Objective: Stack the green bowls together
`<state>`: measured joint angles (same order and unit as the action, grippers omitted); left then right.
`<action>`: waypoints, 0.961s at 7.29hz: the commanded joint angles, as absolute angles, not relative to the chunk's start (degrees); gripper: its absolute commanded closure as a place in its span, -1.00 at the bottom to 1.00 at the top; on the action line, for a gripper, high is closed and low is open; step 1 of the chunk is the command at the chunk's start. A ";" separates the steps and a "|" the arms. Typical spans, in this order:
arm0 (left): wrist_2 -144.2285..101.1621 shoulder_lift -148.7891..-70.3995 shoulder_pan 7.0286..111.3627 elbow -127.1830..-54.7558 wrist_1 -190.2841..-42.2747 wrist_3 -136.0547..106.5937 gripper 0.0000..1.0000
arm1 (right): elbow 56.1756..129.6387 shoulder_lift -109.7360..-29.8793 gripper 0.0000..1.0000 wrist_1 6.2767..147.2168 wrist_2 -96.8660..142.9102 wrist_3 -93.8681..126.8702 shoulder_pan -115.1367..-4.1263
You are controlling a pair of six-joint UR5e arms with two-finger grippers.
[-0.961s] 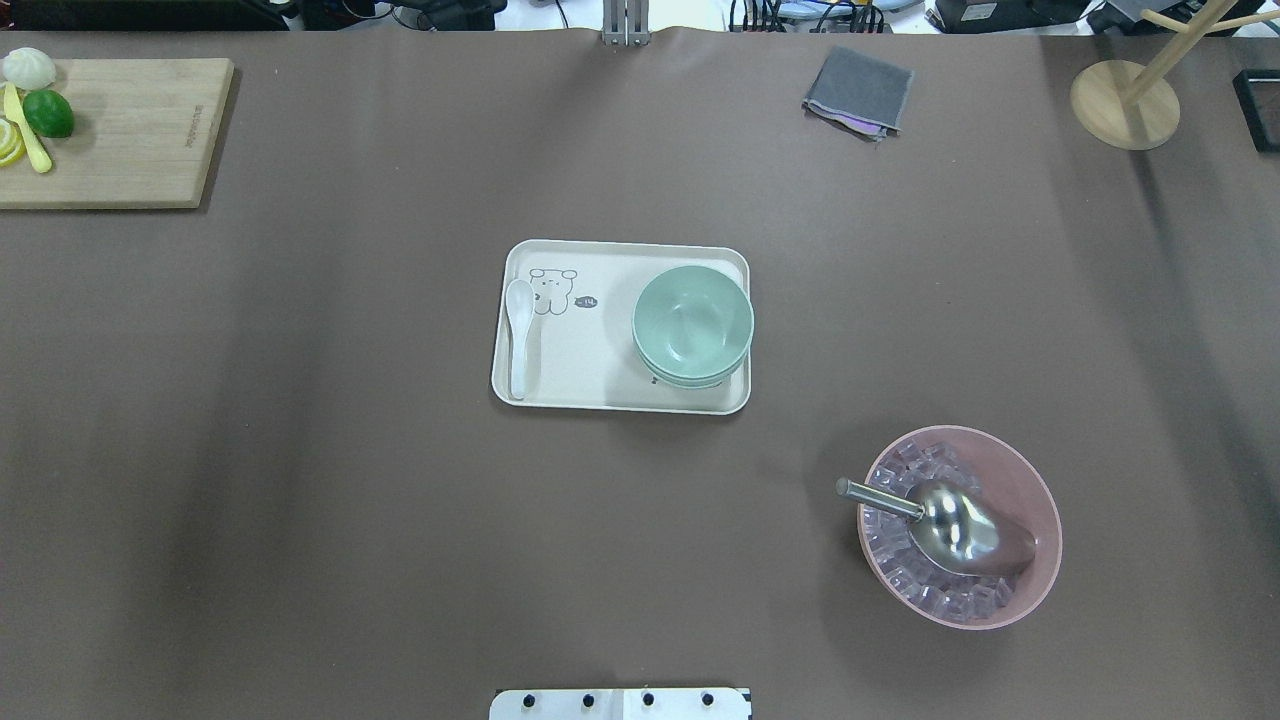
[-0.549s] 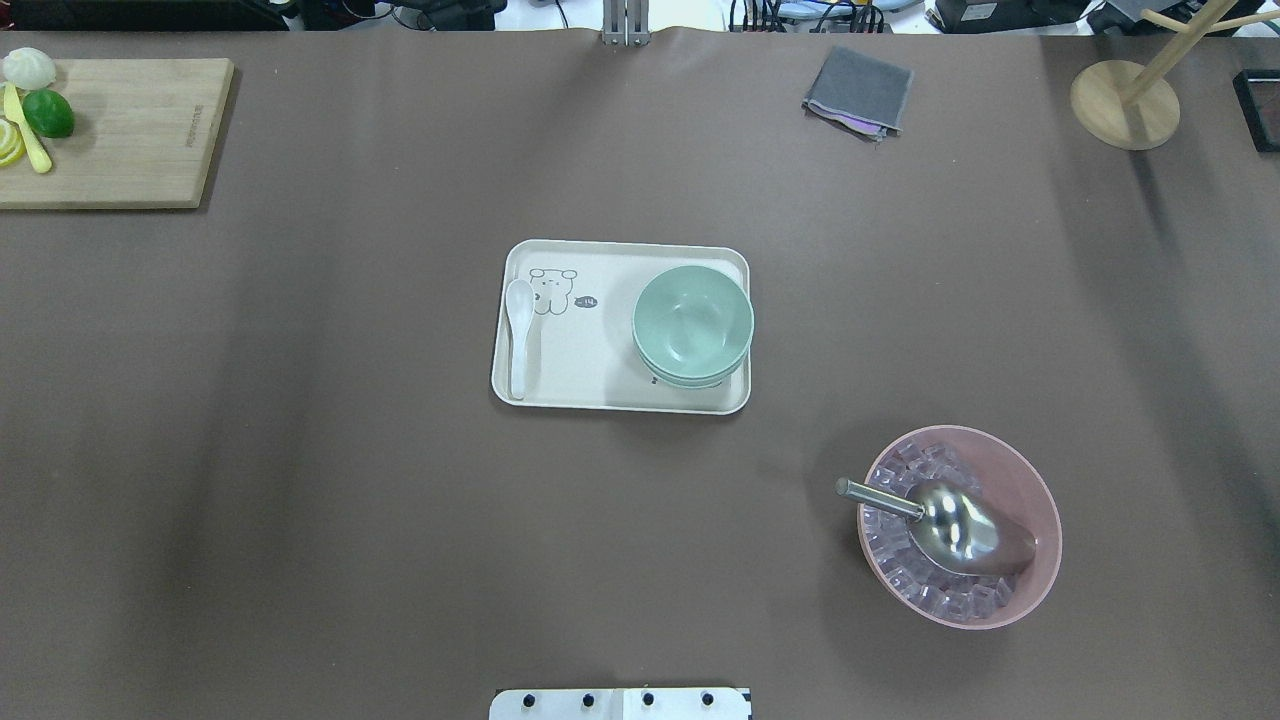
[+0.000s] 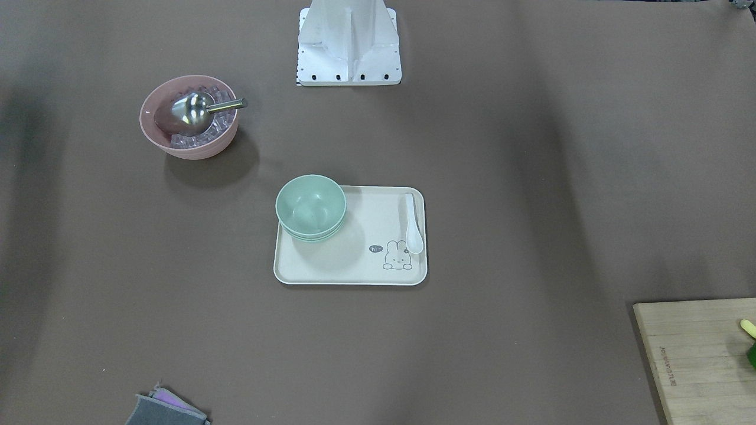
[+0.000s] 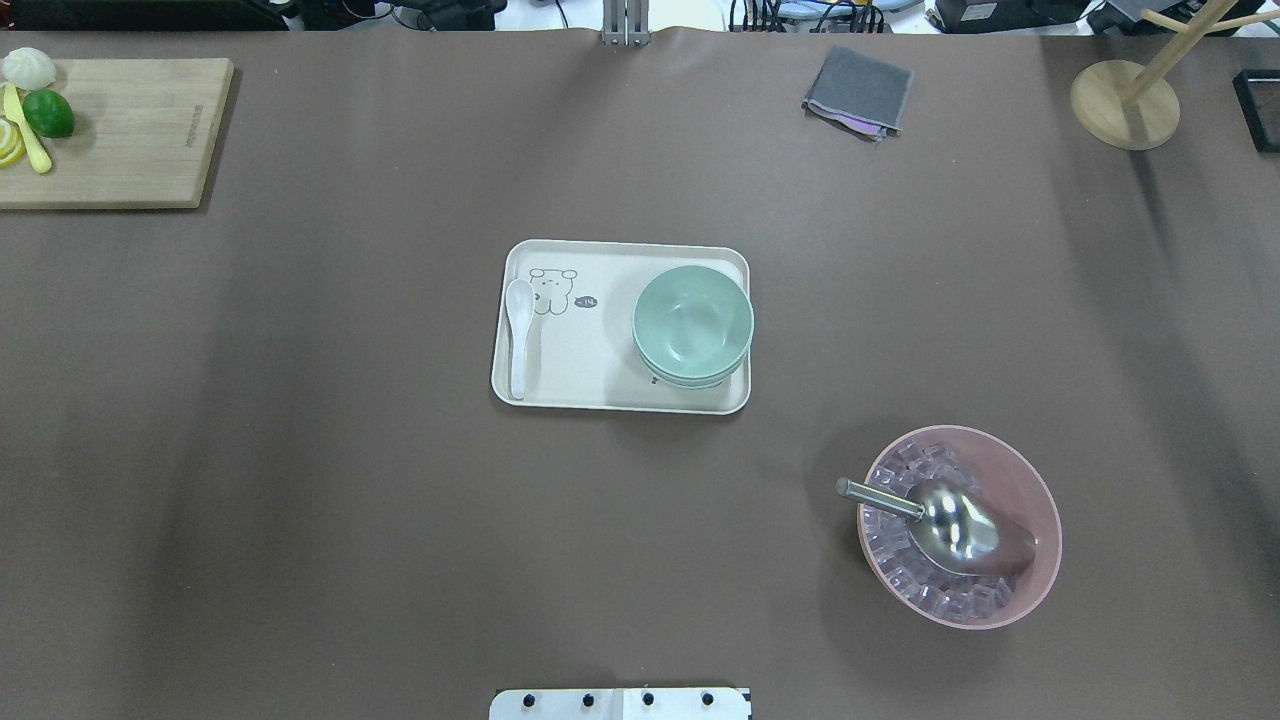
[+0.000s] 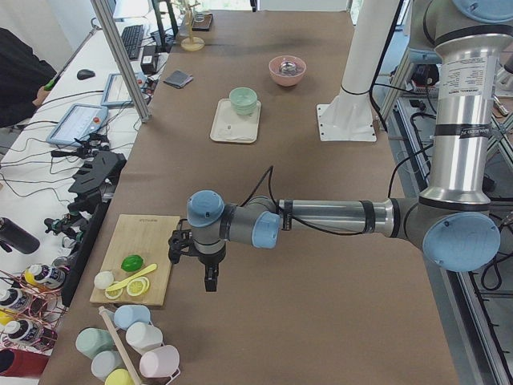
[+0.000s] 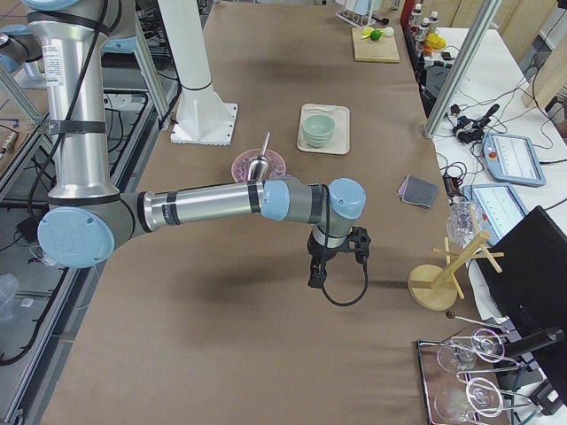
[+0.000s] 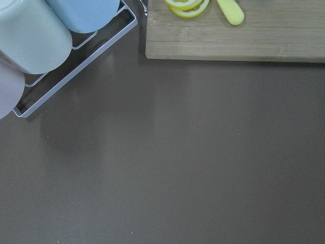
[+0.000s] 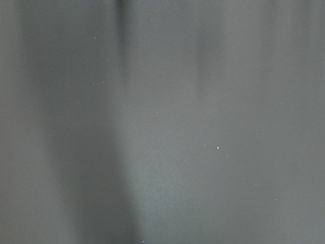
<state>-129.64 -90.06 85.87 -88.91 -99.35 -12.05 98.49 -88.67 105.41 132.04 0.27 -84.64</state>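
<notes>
The green bowls [image 4: 692, 325] sit nested in one stack at the right end of a cream tray [image 4: 580, 385]. They also show in the front view [image 3: 310, 206], on the tray [image 3: 354, 268]. Neither arm is in the overhead or front view. My left gripper [image 5: 210, 281] hangs over the table's left end beside the cutting board, far from the bowls. My right gripper [image 6: 316, 279] hangs over the table's right end. I cannot tell whether either is open or shut. Both wrist views show no fingers.
A white spoon [image 4: 518, 335] lies on the tray's left side. A pink bowl [image 4: 1030, 480] with ice cubes and a metal scoop [image 4: 955, 525] stands front right. A cutting board [image 4: 130, 130] with fruit, a grey cloth [image 4: 860, 90] and a wooden stand [image 4: 1125, 105] lie along the far side.
</notes>
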 commanded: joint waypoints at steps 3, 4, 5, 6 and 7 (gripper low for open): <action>-129.38 -90.17 85.87 -88.86 -99.40 -11.69 -0.96 | 91.51 -89.74 -1.00 90.83 133.32 0.79 -84.90; -129.37 -90.09 85.87 -88.86 -99.40 -11.78 -0.96 | 91.58 -89.65 -1.00 90.79 135.68 0.97 -85.69; -129.37 -90.09 85.87 -88.86 -99.40 -11.86 -0.96 | 92.19 -89.56 -1.00 90.70 137.97 2.36 -86.30; -129.37 -90.09 85.87 -88.86 -99.40 -11.95 -0.96 | 93.24 -89.47 -1.00 90.62 138.42 4.98 -86.40; -129.37 -90.09 85.87 -88.86 -99.40 -11.95 -0.96 | 93.25 -89.56 -1.00 90.35 137.99 5.18 -86.40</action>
